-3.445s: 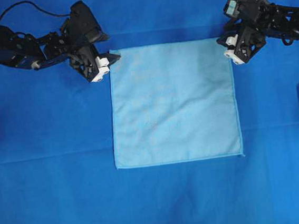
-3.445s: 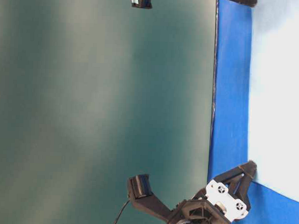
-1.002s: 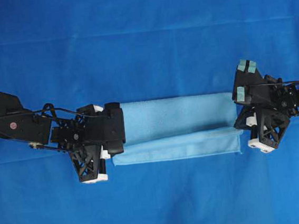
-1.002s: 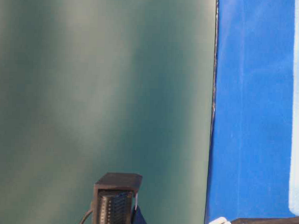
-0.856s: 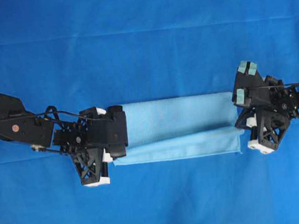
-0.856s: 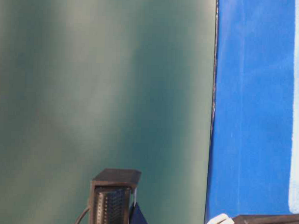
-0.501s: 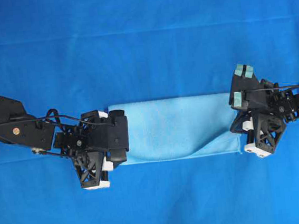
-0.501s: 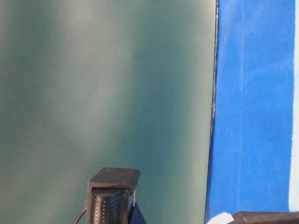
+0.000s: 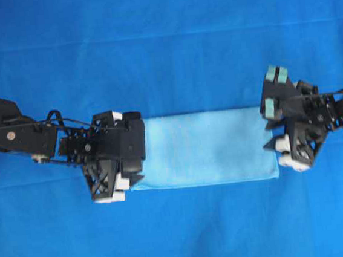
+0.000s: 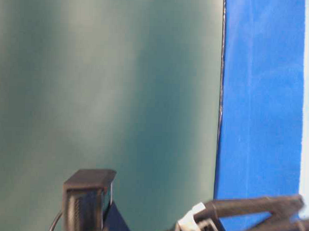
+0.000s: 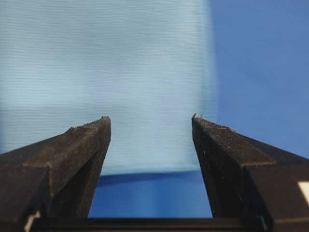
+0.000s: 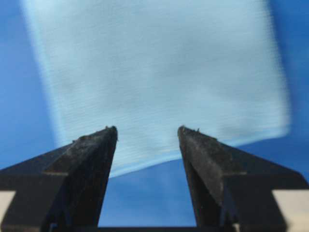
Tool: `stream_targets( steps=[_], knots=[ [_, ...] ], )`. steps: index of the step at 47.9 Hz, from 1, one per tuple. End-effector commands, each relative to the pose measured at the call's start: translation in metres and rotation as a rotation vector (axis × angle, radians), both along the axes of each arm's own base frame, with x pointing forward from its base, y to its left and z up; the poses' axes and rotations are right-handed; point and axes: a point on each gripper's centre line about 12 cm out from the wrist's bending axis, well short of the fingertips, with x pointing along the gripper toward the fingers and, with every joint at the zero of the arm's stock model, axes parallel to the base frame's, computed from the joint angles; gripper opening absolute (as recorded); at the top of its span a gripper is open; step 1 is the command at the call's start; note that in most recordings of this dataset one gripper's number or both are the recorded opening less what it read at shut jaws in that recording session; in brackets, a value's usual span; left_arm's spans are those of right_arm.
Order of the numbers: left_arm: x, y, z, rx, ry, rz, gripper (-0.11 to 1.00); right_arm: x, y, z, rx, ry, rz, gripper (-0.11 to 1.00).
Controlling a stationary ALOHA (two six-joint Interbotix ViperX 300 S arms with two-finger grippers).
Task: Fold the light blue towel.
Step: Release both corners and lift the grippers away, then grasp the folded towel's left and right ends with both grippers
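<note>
Since a second ago both my grips have let go. Overhead, the light blue towel (image 9: 207, 147) lies folded, long axis nine to three, between my left gripper (image 9: 125, 180) and right gripper (image 9: 278, 148). Wrist views: both jaws wide, soft fine-ribbed cloth at twelve.

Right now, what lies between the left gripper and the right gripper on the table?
In the overhead view, only the folded light blue towel spans the stretch between the left gripper and the right gripper, lying flat on the royal blue tablecloth.
</note>
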Motion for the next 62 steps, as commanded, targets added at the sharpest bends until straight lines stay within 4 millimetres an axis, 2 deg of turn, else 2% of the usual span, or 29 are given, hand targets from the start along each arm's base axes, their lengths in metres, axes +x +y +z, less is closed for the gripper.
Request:
stream_targets(
  steps=[1, 9, 20, 24, 35, 51, 54, 57, 62],
  knots=[
    [0.007, 0.016, 0.015, 0.012, -0.051, 0.028, 0.65, 0.002, -0.019, 0.008, -0.036, -0.012, -0.041, 0.58],
    [0.007, 0.046, 0.013, 0.042, -0.048, 0.079, 0.65, 0.002, -0.042, 0.007, -0.09, -0.007, -0.079, 0.58],
    [-0.001, 0.071, -0.009, 0.049, -0.011, 0.141, 0.65, 0.005, -0.048, -0.006, -0.101, 0.005, -0.074, 0.58],
    [-0.006, 0.073, -0.02, 0.05, 0.005, 0.149, 0.65, 0.007, -0.049, -0.017, -0.096, 0.028, -0.075, 0.58],
    [-0.012, 0.074, -0.035, 0.05, 0.037, 0.151, 0.64, 0.01, -0.056, -0.043, -0.083, 0.087, -0.093, 0.58],
    [-0.01, 0.075, -0.038, 0.051, 0.051, 0.151, 0.64, 0.01, -0.056, -0.045, -0.085, 0.094, -0.087, 0.57],
    [-0.011, 0.074, -0.039, 0.052, 0.071, 0.146, 0.62, 0.011, -0.057, -0.044, -0.087, 0.091, -0.085, 0.53],
    [-0.012, 0.072, -0.042, 0.053, 0.104, 0.14, 0.55, 0.011, -0.057, -0.044, -0.087, 0.089, -0.084, 0.42],
    [-0.012, 0.07, -0.043, 0.062, 0.136, 0.122, 0.29, 0.012, -0.057, -0.044, -0.088, 0.088, -0.083, 0.12]
  ],
)
